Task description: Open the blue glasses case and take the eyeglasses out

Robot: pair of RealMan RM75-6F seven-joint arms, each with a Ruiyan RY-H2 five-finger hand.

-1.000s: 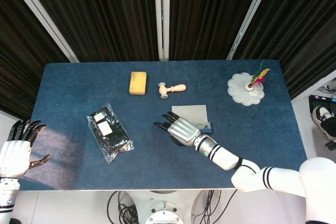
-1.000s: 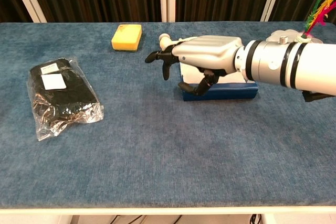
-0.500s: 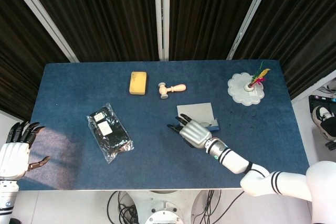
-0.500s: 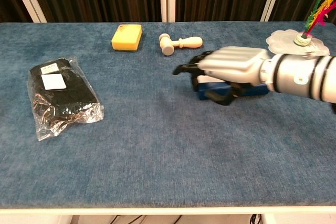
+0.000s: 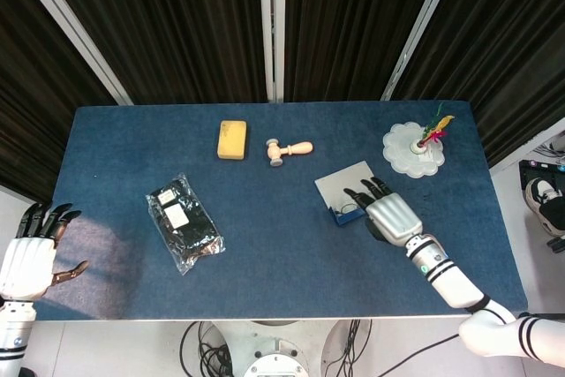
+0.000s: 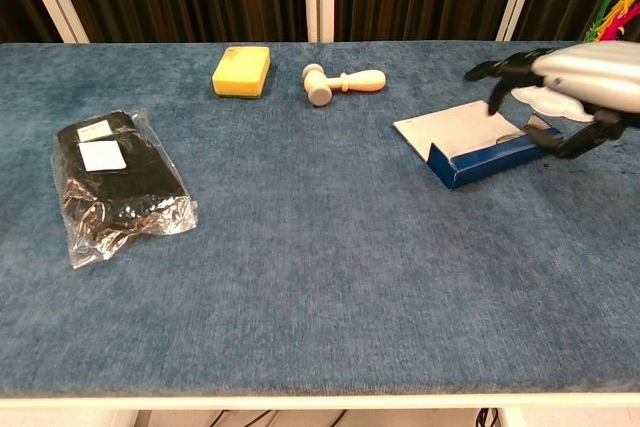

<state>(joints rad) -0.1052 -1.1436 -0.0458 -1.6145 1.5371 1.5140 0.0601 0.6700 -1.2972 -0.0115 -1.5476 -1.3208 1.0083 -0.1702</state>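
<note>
Blue glasses case [image 5: 346,192] is lying open mid-table, long axis running diagonally, immediately left of your right hand [image 5: 388,214]; that nearer hand is hovering spread, holding nothing, fingertips overlapping its right end.

Blue glasses case [image 5: 346,193], open, on the right half of the table.

The case is a flat rectangular box with blue walls; its pale grey lid or lining [image 6: 455,127] faces up and lies turned at an angle to the table edge. In the head view a thin wire-like shape, apparently the eyeglasses [image 5: 350,210], shows at its near edge; detail is too small to confirm.
</note>
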